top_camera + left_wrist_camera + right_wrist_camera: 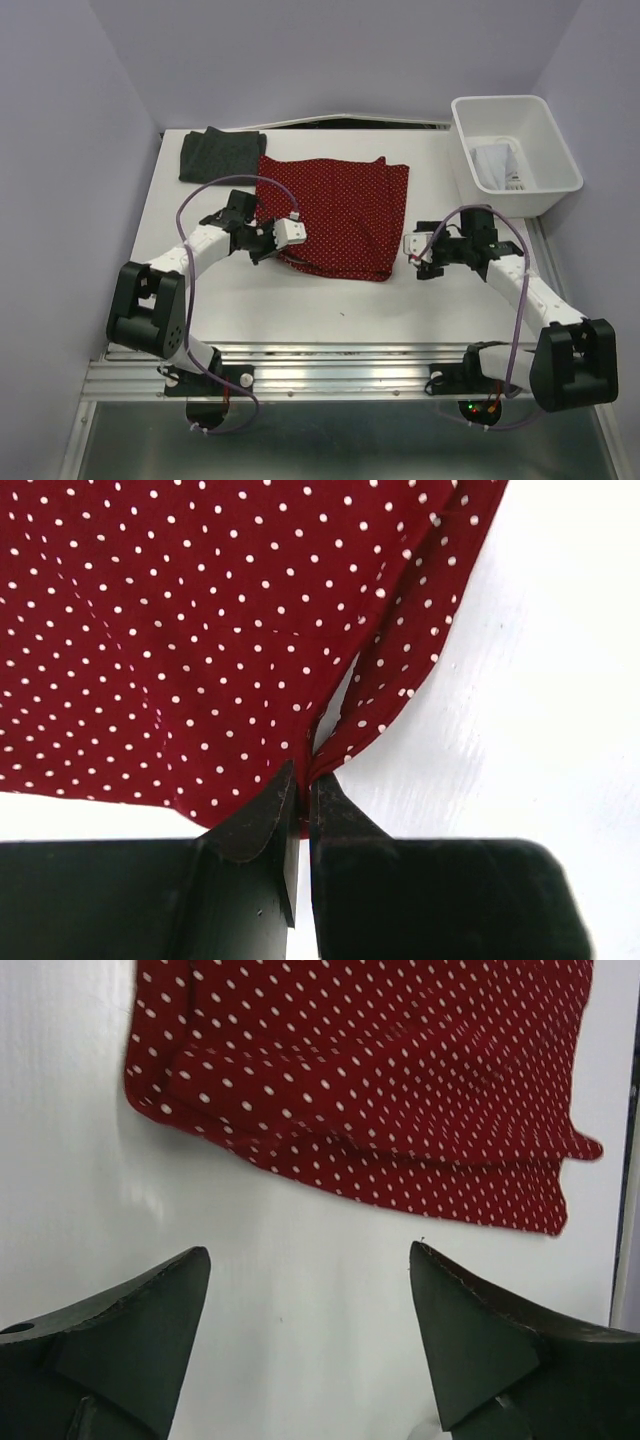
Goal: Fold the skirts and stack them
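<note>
The red skirt with tiny white dots (340, 215) lies spread flat in the middle of the table. My left gripper (272, 254) is at its near left corner, shut on a pinch of the red cloth (340, 742), and the hem gathers into the closed fingertips (305, 775). My right gripper (424, 266) stands open just off the skirt's right edge. Only bare table shows between its fingers (310, 1255), and the folded red edge (380, 1090) lies ahead of them. The dark charcoal skirt (222, 153) lies folded at the back left. The white skirt (495, 163) is in the bin.
A white plastic bin (515, 105) stands at the back right corner of the table. Purple walls close in the table on the left, back and right. A metal rail runs along the near edge (330, 370) by the arm bases.
</note>
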Controlling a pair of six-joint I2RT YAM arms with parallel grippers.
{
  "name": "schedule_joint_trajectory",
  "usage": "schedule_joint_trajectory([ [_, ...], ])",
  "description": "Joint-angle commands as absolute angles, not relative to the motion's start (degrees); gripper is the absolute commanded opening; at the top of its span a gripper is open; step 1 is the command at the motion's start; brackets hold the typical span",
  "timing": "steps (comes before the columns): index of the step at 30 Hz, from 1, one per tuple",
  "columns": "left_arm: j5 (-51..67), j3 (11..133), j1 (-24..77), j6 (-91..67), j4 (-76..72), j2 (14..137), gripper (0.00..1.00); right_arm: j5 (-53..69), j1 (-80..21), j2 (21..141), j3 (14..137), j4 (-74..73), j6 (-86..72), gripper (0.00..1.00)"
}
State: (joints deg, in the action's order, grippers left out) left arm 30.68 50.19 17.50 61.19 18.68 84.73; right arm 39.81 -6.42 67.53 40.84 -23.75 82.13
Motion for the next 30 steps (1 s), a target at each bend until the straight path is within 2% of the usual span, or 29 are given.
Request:
schedule_joint_trajectory([
  [1, 36.2, 54.4, 16.4, 49.9, 21.4, 88.7, 0.0, 44.8, -10.2, 67.8, 36.1, -17.2, 85.6, 0.85],
  [4, 37.9, 57.1, 15.6, 45.0, 23.4, 92.9, 0.0, 43.5, -14.1, 68.5, 33.3, -11.6, 84.7, 0.83],
  [9, 40.3, 59.9, 13.4, 41.9, 23.4, 95.4, 0.0, 43.2, -18.4, 71.5, 34.7, -12.4, 89.6, 0.75],
  [14, 40.8, 61.3, 13.0, 42.0, 23.8, 96.0, 0.0, 42.2, -18.9, 71.6, 27.7, -1.3, 95.9, 0.71],
  [19, 40.6, 61.1, 12.9, 43.1, 24.3, 96.1, 0.0, 41.9, -18.9, 74.3, 29.5, 0.2, 99.5, 0.66],
  [24, 41.1, 60.8, 12.8, 42.9, 23.6, 95.8, 0.0, 41.4, -20.2, 76.6, 29.4, 3.4, 102.4, 0.66],
  [27, 41.1, 60.6, 12.7, 43.0, 23.5, 95.6, 0.0, 40.4, -21.0, 78.5, 30.0, 4.2, 101.5, 0.56],
  [30, 41.3, 60.9, 12.1, 42.6, 23.5, 95.5, 0.0, 40.7, -21.0, 78.5, 31.2, 2.7, 99.8, 0.3],
])
